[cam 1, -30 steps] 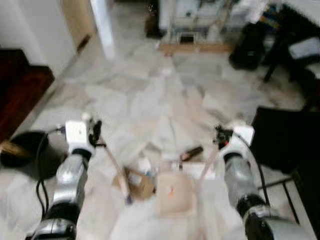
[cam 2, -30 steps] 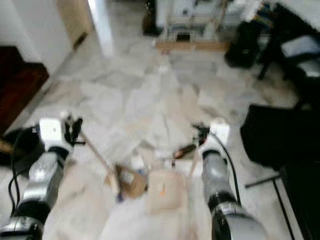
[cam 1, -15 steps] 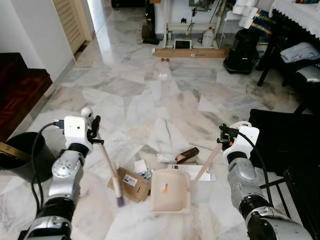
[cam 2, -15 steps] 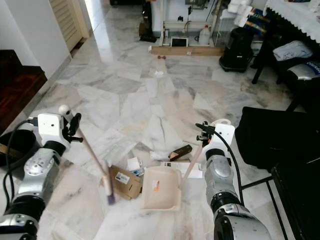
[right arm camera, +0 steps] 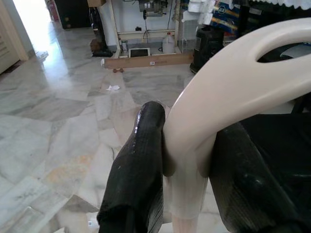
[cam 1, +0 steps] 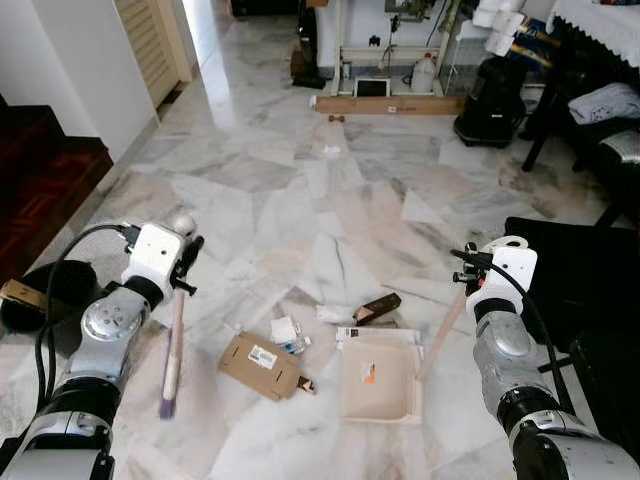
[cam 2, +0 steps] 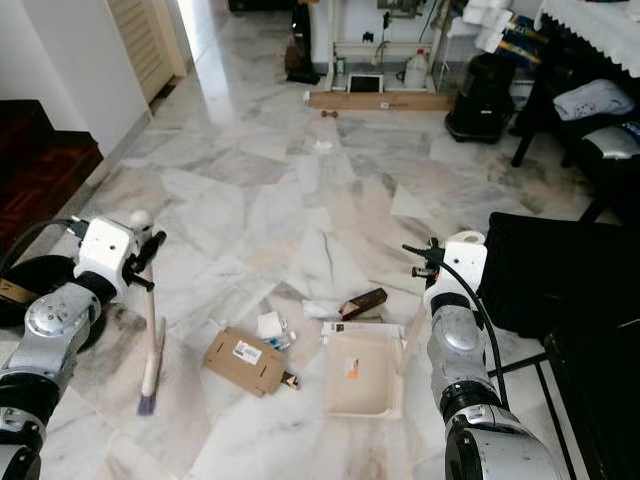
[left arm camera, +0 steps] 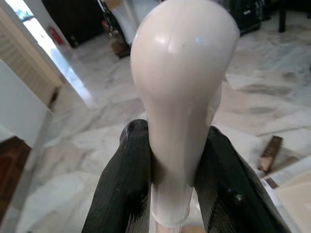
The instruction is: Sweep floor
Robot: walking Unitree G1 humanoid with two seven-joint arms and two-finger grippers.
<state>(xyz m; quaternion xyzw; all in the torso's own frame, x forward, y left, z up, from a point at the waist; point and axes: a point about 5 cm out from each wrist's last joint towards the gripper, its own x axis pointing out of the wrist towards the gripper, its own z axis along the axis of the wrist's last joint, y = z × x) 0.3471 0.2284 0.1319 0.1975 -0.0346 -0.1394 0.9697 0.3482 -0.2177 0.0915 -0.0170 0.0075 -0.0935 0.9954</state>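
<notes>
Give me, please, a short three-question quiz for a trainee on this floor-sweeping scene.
1. True or false: the left gripper is shut on the broom.
2. What does the right gripper hold? A) dustpan B) cardboard box C) black bucket
3. Is the cardboard box inside the dustpan or beside it?

Key: 1 true; 2 A; 3 beside it, on the robot's left.

Head stereo pair down over marble floor [cam 1: 330, 190]; wrist cameras close along handles.

Silver arms, white wrist housings, black cables, black fingers [left arm camera: 121, 194]
</notes>
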